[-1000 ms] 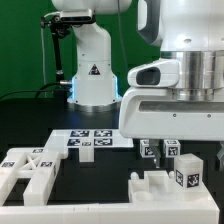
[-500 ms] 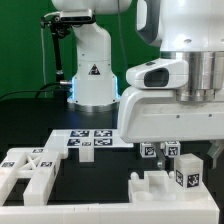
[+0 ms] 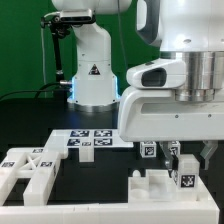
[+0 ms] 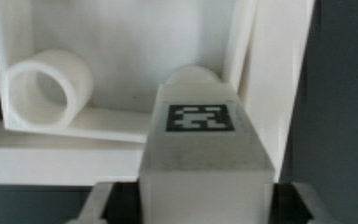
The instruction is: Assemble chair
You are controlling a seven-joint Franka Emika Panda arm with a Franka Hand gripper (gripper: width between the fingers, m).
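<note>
White chair pieces (image 3: 30, 170) are lying loose and unjoined except for one post standing in the seat, assembly judged hardly begun; the gripper (image 4: 197, 205) is straddling a tagged post (image 4: 197, 140), jaws part-open, hold unconfirmed.

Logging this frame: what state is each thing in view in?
gripper, lowered, jaws either side of the tagged post; contact unclear
tagged post, between the jaws, tag facing the wrist camera
slotted block, resting on the table, untouched
marker board, lying flat on the table
</note>
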